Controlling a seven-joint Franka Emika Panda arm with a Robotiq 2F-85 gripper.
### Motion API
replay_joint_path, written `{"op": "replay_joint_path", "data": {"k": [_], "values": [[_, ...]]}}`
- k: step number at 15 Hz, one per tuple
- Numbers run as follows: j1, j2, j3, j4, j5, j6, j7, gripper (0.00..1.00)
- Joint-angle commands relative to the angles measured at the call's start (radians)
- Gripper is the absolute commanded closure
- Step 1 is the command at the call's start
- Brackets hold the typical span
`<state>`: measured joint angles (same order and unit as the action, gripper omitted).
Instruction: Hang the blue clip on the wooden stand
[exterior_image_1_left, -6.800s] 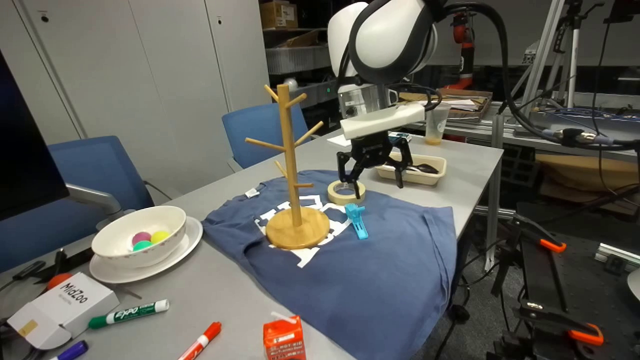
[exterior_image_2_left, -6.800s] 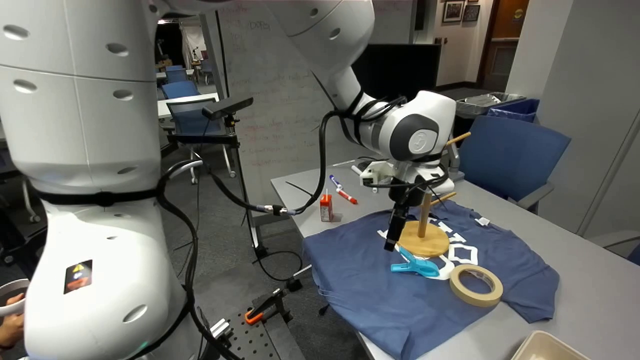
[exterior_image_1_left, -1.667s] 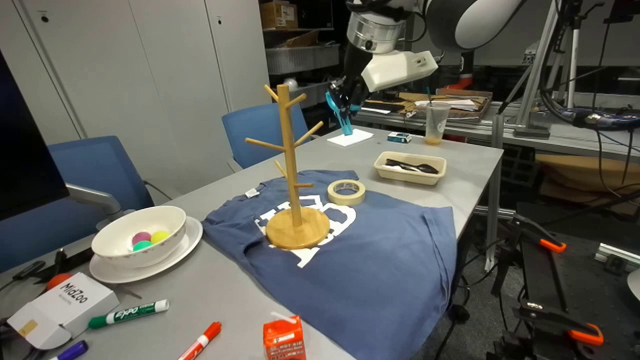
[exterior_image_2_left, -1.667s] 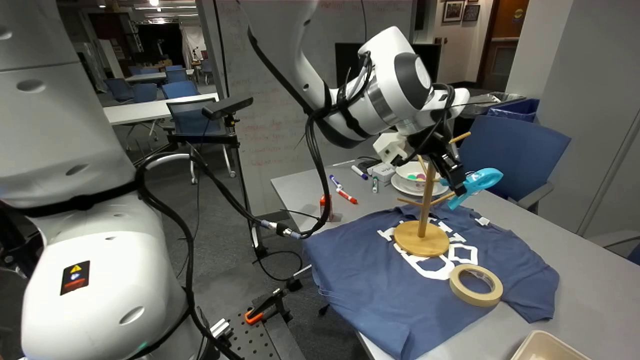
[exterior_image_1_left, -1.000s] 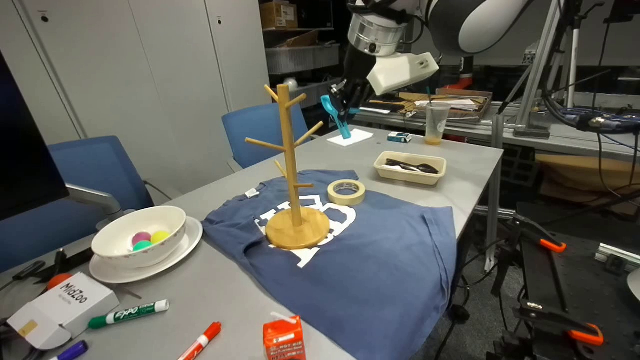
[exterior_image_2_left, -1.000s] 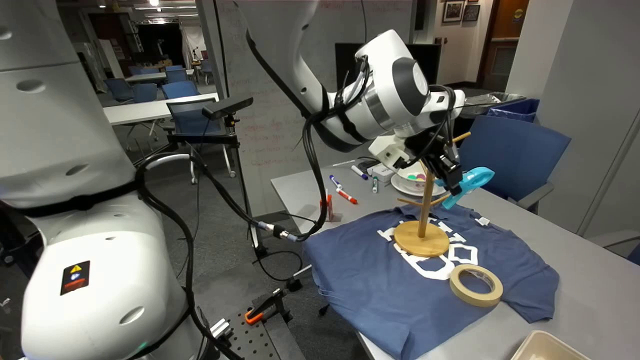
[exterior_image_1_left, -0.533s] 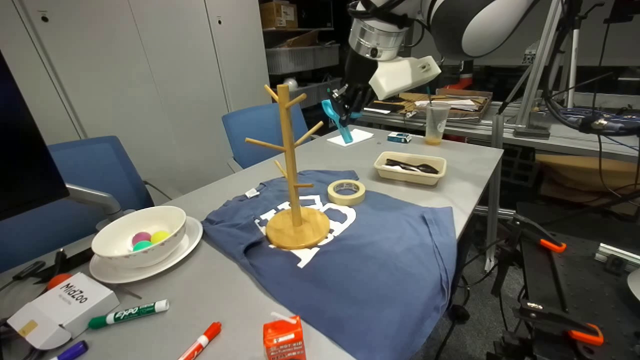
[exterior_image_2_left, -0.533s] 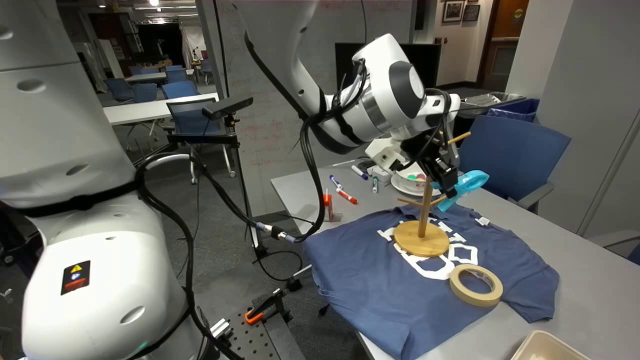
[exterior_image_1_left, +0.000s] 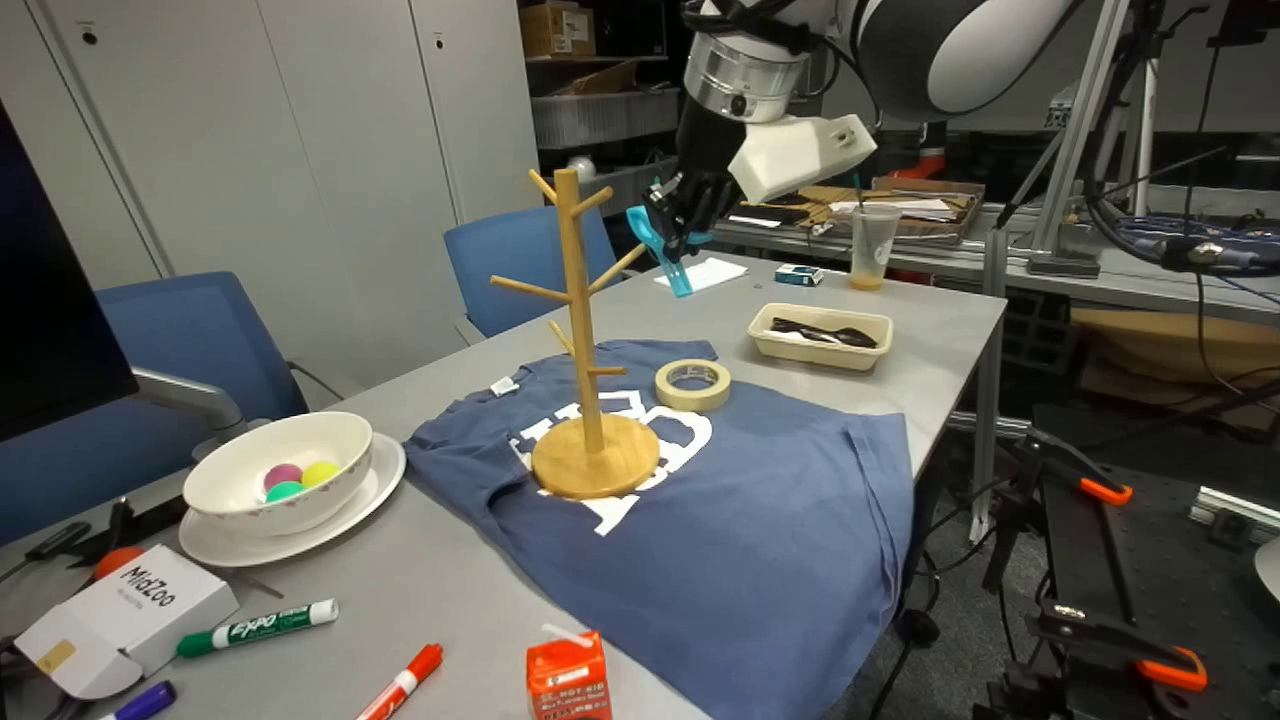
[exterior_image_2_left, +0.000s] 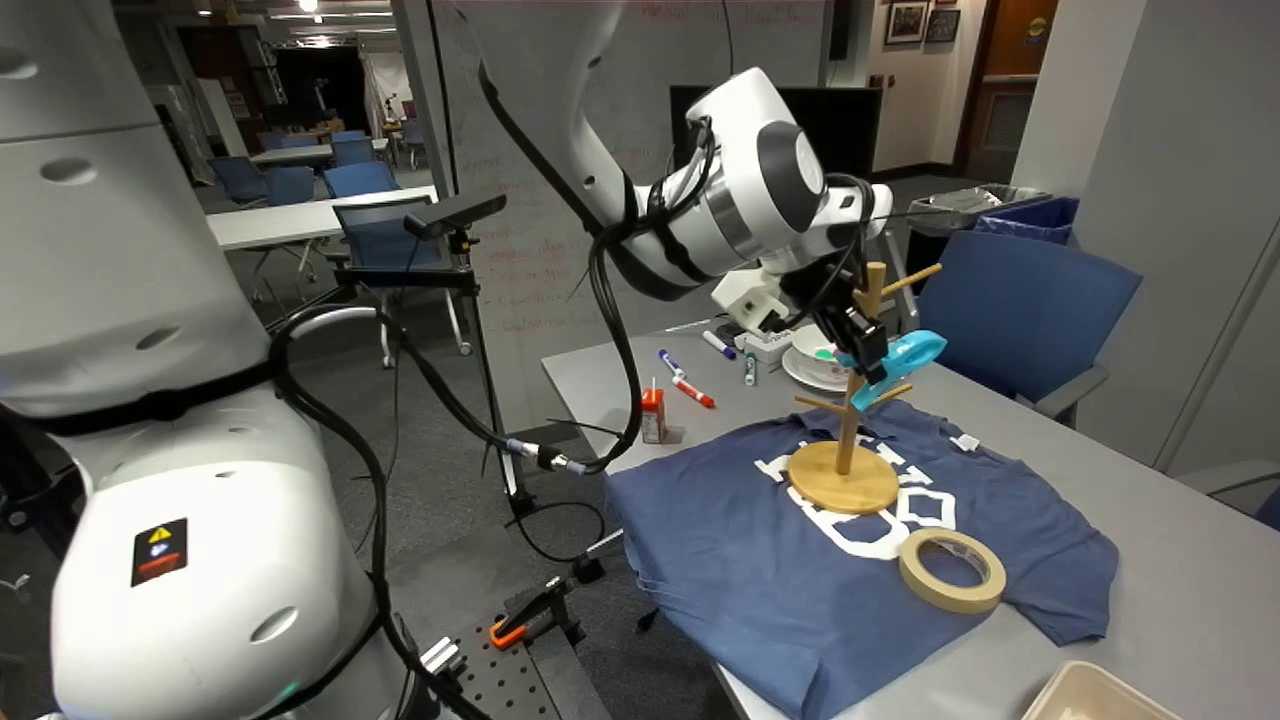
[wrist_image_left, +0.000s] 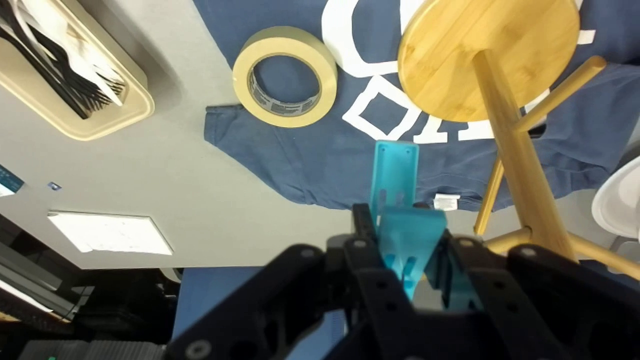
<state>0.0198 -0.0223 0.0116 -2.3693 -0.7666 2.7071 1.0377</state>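
Clamped in my gripper (wrist_image_left: 402, 231), the bright cyan blue clip (wrist_image_left: 395, 167) hangs in the air, its long arm pointing down and away from the fingers. The wooden stand (wrist_image_left: 515, 150) rises upright just right of the clip in the wrist view, its pegs angled outward. In an exterior view the clip (exterior_image_1_left: 672, 277) appears close to the tip of a right-hand peg (exterior_image_1_left: 622, 266). From another angle the clip (exterior_image_2_left: 915, 350) overlaps the upper pole of the stand (exterior_image_2_left: 843, 480). Whether clip and peg touch, I cannot tell. Part of the clip is hidden by my fingers.
A dark blue shirt (exterior_image_1_left: 760, 540) lies under the stand. On it rests a tape roll (exterior_image_1_left: 692, 386). Beyond are a cutlery tray (exterior_image_1_left: 820, 352) and a plastic cup (exterior_image_1_left: 873, 245). A bowl (exterior_image_1_left: 225, 490) on a plate, markers and a red carton (exterior_image_1_left: 568, 680) occupy the near side.
Several seconds ago the clip lay on the shirt beneath the open gripper; it has since been gripped and lifted. Over the last second gripper and clip have shifted toward the stand and slightly lower.
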Motion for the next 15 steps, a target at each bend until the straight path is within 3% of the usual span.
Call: {"op": "replay_joint_path", "data": {"k": [1,15], "values": [[0.008,-0.001,0.009,-0.002,0.032,-0.003,-0.026,0.94],[0.007,0.032,0.009,-0.011,0.034,0.002,-0.027,0.94]]}}
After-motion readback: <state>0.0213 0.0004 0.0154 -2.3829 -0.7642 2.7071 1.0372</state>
